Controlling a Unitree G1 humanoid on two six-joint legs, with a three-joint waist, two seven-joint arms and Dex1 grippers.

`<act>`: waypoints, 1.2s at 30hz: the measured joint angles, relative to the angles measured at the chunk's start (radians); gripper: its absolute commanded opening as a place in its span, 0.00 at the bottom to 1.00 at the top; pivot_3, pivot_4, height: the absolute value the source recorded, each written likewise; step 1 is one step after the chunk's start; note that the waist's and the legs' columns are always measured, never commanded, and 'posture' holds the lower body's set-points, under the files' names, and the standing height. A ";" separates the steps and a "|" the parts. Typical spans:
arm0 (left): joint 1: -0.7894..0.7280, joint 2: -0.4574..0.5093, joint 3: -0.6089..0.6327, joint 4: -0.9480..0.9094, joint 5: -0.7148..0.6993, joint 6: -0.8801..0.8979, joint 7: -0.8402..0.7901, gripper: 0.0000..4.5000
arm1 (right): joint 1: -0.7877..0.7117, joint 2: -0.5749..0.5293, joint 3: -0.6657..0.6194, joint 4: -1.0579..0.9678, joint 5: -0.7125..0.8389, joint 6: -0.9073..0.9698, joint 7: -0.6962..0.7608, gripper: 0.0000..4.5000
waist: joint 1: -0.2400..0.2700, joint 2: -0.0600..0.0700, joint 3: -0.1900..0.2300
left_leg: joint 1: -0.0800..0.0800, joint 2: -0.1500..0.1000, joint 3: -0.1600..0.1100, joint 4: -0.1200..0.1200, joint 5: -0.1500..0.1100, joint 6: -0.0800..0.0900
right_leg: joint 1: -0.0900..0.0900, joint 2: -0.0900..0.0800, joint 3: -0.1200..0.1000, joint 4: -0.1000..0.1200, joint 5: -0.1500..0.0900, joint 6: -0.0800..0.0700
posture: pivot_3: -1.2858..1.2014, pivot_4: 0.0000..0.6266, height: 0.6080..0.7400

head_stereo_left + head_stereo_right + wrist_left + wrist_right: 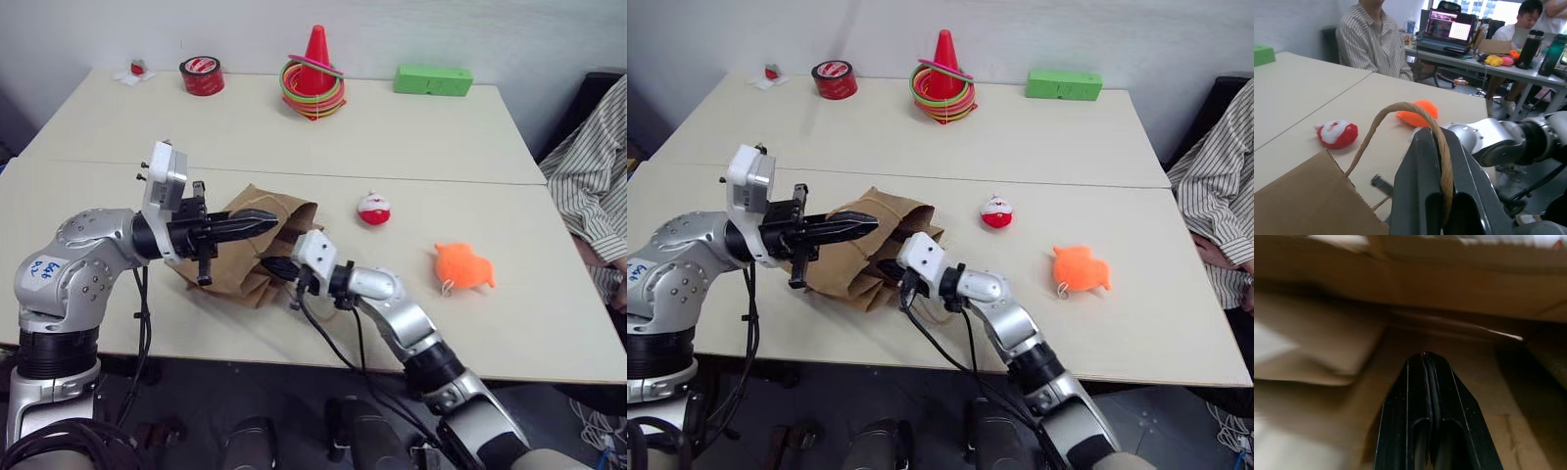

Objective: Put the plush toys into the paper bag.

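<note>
The brown paper bag (238, 281) lies crumpled on the table in front of me. Its twisted handle (1382, 113) loops over my left gripper (268, 224), which points level across the bag and is shut on that handle. My right gripper (277, 265) reaches into the bag's mouth from the right; in the right wrist view its fingers (1415, 396) are pressed together with brown paper all around. To the right of the bag, both plush toys rest on the table: the red-and-white toy (373, 209) and, further right, the fuzzy orange toy (462, 265).
Along the far table edge stand a red tape roll (202, 75), a red cone with coloured rings (313, 76) and a green block (433, 79). A tiny red-and-white item on white paper (135, 70) lies at the far left. A person in a striped shirt (591, 181) sits at the right.
</note>
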 measured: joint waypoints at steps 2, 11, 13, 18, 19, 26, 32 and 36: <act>0.003 0.004 0.004 -0.003 -0.018 0.015 0.002 0.00 | -0.028 0.019 0.001 0.063 -0.020 -0.016 -0.003 0.01 | -0.003 0.000 0.000 | 0.000 0.000 0.000 0.000 0.000 0.000 | 0.000 0.000 0.000 0.000 0.000 0.000 | 0.52 0.24 1.00; -0.076 0.013 0.122 0.089 -0.099 0.047 0.074 0.00 | -0.040 0.012 0.009 0.152 -0.083 0.009 0.026 0.01 | -0.004 -0.001 -0.001 | 0.001 0.000 0.000 0.000 0.000 0.000 | 0.000 -0.001 0.000 0.000 0.000 0.000 | 0.52 0.24 1.00; -0.099 0.012 0.186 0.144 -0.113 0.043 0.108 0.00 | -0.018 -0.009 0.009 0.117 -0.085 0.024 0.036 0.01 | -0.004 -0.001 -0.001 | 0.001 -0.001 0.000 0.000 -0.001 0.000 | 0.001 -0.002 0.000 0.000 0.000 0.000 | 0.52 0.24 1.00; -0.114 -0.019 0.240 0.215 -0.136 0.045 0.165 0.00 | 0.038 -0.040 0.006 0.028 -0.085 0.065 0.050 0.01 | 0.001 -0.004 -0.003 | 0.001 -0.003 -0.001 0.000 -0.001 0.001 | 0.001 -0.005 -0.003 0.000 0.000 0.000 | 0.52 0.24 1.00; -0.113 -0.020 0.238 0.214 -0.137 0.045 0.164 0.00 | 0.048 -0.042 0.003 0.011 -0.084 0.076 0.053 0.01 | 0.000 -0.005 -0.003 | 0.000 -0.003 -0.001 0.000 -0.001 0.001 | 0.001 -0.005 -0.004 0.000 0.000 0.000 | 0.52 0.24 1.00; -0.081 -0.049 0.166 0.192 -0.134 0.046 0.151 0.00 | 0.110 -0.049 -0.046 -0.070 -0.002 0.106 0.112 0.13 | -0.003 -0.005 -0.004 | 0.000 -0.003 -0.001 -0.001 -0.001 0.001 | 0.000 -0.006 -0.004 0.000 0.000 0.000 | 0.52 0.24 1.00; -0.083 -0.068 0.108 0.168 -0.129 0.040 0.119 0.00 | 0.214 -0.208 -0.202 -0.397 0.201 0.143 0.231 0.60 | 0.009 -0.004 -0.003 | -0.001 -0.004 -0.001 -0.001 -0.002 0.003 | 0.000 -0.006 -0.005 -0.003 0.000 0.001 | 0.52 0.24 1.00; -0.088 -0.082 0.070 0.170 -0.117 0.034 0.096 0.00 | 0.363 -0.288 -0.357 -0.590 0.356 0.161 0.250 0.91 | 0.022 -0.004 -0.003 | -0.001 -0.004 -0.001 -0.001 -0.002 0.003 | 0.001 -0.006 -0.005 -0.003 0.000 0.001 | 0.52 0.24 1.00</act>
